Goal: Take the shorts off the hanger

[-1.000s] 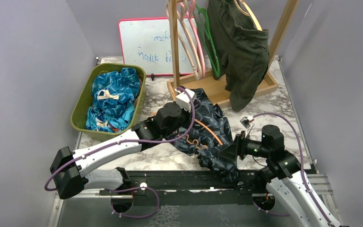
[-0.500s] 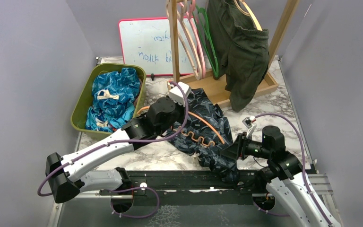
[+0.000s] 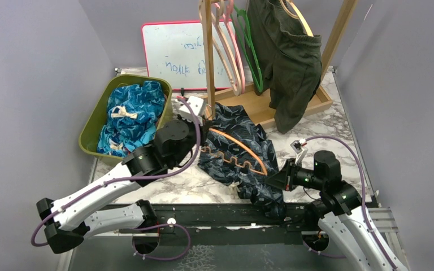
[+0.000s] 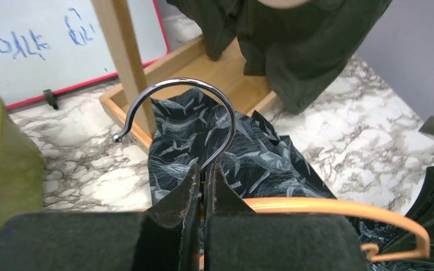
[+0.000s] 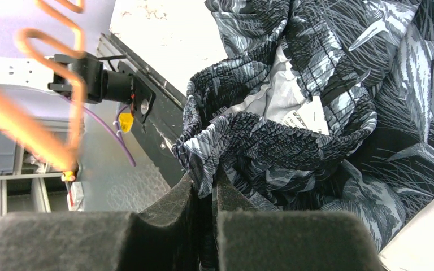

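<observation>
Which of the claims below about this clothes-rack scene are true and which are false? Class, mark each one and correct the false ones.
1. The left end effector is clamped on the orange hanger at its neck. True.
2. The right end effector is open and holds nothing. False: it is shut on the waistband of the navy print shorts.
3. The dark olive shorts lie in the green bin. False: they hang on the wooden rack; blue print shorts fill the bin.
4. The navy print shorts lie on the marble tabletop. True.
</observation>
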Motion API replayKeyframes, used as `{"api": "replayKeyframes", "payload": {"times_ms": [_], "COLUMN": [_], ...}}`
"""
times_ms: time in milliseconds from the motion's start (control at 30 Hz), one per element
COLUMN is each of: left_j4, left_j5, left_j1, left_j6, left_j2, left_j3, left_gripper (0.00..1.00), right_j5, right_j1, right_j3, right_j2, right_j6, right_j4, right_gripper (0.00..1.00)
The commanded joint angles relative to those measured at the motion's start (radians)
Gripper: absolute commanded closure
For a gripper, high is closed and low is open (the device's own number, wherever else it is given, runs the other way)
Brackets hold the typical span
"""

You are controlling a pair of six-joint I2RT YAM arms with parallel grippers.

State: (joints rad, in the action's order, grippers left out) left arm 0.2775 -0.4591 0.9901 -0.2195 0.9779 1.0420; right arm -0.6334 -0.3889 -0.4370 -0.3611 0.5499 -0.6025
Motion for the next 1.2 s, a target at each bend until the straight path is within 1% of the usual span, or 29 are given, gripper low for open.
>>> {"api": "replayKeyframes", "payload": {"times_ms": [0,100,200,267,333,433,500,567,633,733,767,800,867,900,1033,1133,1167], "left_j4": [0.006,-0.027,-0.031,-0.047,-0.068,-0.046,0.008,0.035,0.038,0.035,0.032,0.027,0.009,0.0,-0.064,-0.097,-0.111], "left_j5": [-0.077,0.023,0.135,0.2,0.246,0.254,0.206,0.182,0.18,0.211,0.234,0.258,0.309,0.332,0.402,0.414,0.411], "left_j1": [-0.007,-0.007,-0.007,-0.007,-0.007,-0.007,-0.006,-0.007,-0.007,-0.007,-0.007,-0.007,-0.007,-0.006,-0.007,-0.006,-0.006], "left_j6": [0.014,0.022,0.008,-0.021,-0.045,-0.049,-0.053,-0.056,-0.066,-0.081,-0.082,-0.083,-0.088,-0.091,-0.106,-0.121,-0.131], "left_j2": [-0.108,-0.123,-0.1,-0.092,-0.101,-0.14,-0.179,-0.232,-0.283,-0.331,-0.331,-0.324,-0.293,-0.273,-0.198,-0.161,-0.155], "left_j3": [0.035,0.018,0.025,0.02,0.004,-0.006,-0.005,-0.024,-0.055,-0.1,-0.11,-0.116,-0.125,-0.127,-0.144,-0.159,-0.169], "left_gripper": [1.0,1.0,1.0,1.0,1.0,1.0,1.0,1.0,1.0,1.0,1.0,1.0,1.0,1.0,1.0,1.0,1.0], "right_j5": [0.045,0.06,0.063,0.052,0.023,0.083,0.084,0.103,0.126,0.114,0.086,0.064,0.04,0.043,0.101,0.172,0.191], "right_j1": [0.001,0.002,0.002,0.001,0.001,0.001,0.001,0.001,0.001,0.001,0.001,0.001,0.002,0.002,0.001,0.002,0.001], "right_j3": [-0.019,-0.014,-0.027,-0.081,-0.178,-0.344,-0.385,-0.338,-0.238,-0.12,-0.082,-0.047,0.005,0.01,-0.061,-0.122,-0.137], "right_j2": [-0.008,-0.037,-0.107,-0.189,-0.283,-0.403,-0.441,-0.459,-0.497,-0.618,-0.651,-0.671,-0.674,-0.658,-0.488,-0.345,-0.298], "right_j6": [0.014,0.024,0.035,0.053,0.041,0.024,0.011,0.016,0.028,0.03,0.034,0.04,0.057,0.051,-0.001,-0.028,-0.036], "right_j4": [0.002,0.049,0.179,0.278,0.367,0.44,0.539,0.616,0.656,0.602,0.609,0.62,0.628,0.606,0.414,0.257,0.21], "right_gripper": [0.93,0.94,0.96,0.97,0.97,0.96,0.96,0.96,0.94,0.91,0.9,0.87,0.76,0.7,0.4,0.28,0.26]}}
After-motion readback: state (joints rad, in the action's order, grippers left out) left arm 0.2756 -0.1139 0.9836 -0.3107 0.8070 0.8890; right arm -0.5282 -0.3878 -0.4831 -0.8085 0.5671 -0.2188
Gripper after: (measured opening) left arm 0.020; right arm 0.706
